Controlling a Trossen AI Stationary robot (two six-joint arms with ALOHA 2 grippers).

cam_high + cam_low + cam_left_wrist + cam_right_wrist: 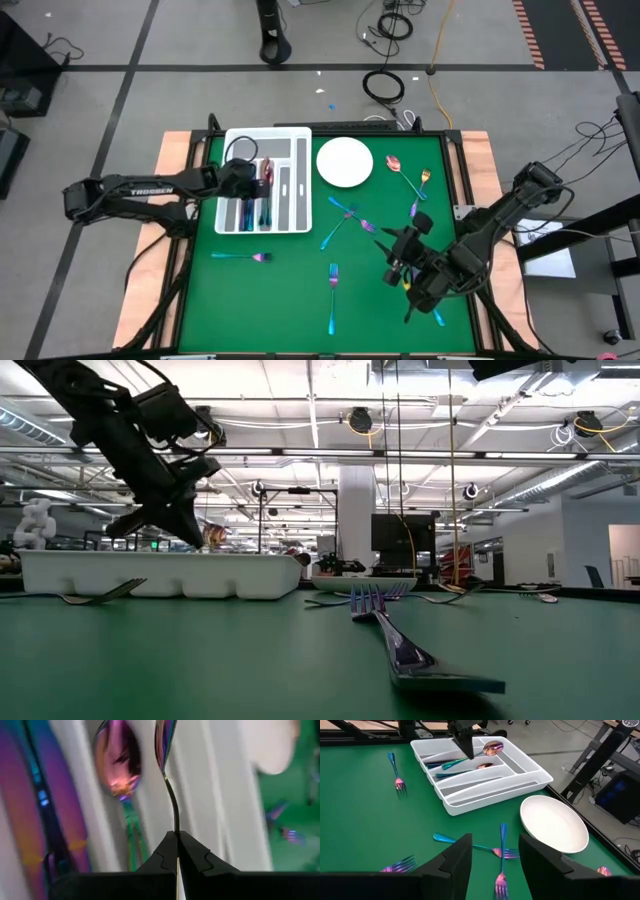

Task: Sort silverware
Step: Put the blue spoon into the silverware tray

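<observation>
My left gripper (468, 754) is over the white divided tray (485, 782) at the table's far left, shut on an iridescent spoon (492, 748). A second spoon (117, 765) lies in a tray slot beside it. Several forks lie loose on the green table, among them one (240, 256) near the tray, one (333, 285) in the middle and two crossed (501, 852) before my right gripper. My right gripper (495, 862) hangs open above the table's right half, with nothing between its fingers. My left gripper pinches the spoon's thin handle (176, 822) between its two fingertips, below the bowl. The fingers slant down from above and from the table's left. The spoon sticks out past the fingertips with its bowl (165, 740) over the tray; whether its handle end touches the tray, I cannot tell.
A round white plate (345, 162) stands right of the tray. A spoon (394, 163) and a fork (424, 181) lie at the far right of the table. In the low view a fork (400, 645) lies close to the camera.
</observation>
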